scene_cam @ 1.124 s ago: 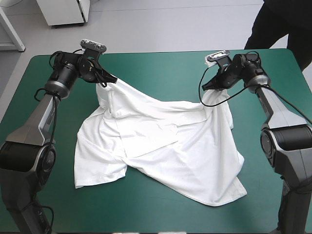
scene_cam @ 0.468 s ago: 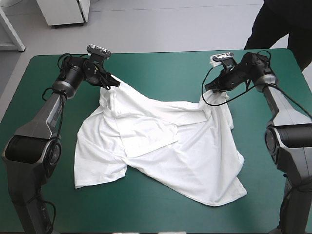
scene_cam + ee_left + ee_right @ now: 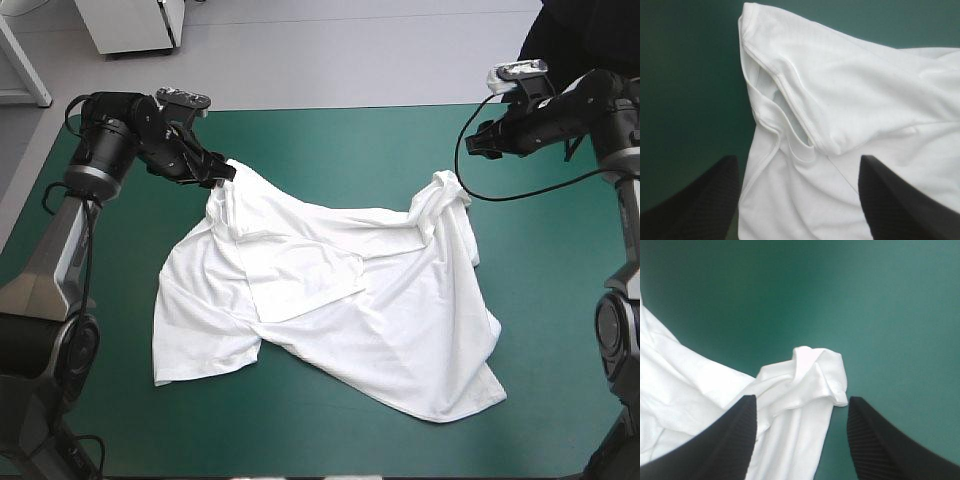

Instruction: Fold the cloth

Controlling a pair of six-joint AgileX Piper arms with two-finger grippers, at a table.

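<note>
The white T-shirt [image 3: 330, 300] lies spread and wrinkled across the middle of the table, with a sleeve folded in over its centre. My left gripper [image 3: 220, 172] is open at the shirt's far left corner. In the left wrist view, the left gripper [image 3: 799, 160] has its fingers wide apart over the hemmed cloth [image 3: 840, 100], gripping nothing. My right gripper [image 3: 475, 145] is open and raised, back from the bunched far right corner [image 3: 445, 190]. In the right wrist view that corner [image 3: 815, 375] lies just ahead of the right gripper [image 3: 801, 405] on the teal-green cover.
Teal-green cover [image 3: 330, 440] surrounds the shirt on every side, widest along the near edge and at the right. The table's far edge [image 3: 340, 108] runs close behind both grippers.
Both grippers have opened and let go of the shirt's far corners, which now rest on the table. The right arm has drawn back toward the far right corner; the left has shifted slightly toward the near edge.
</note>
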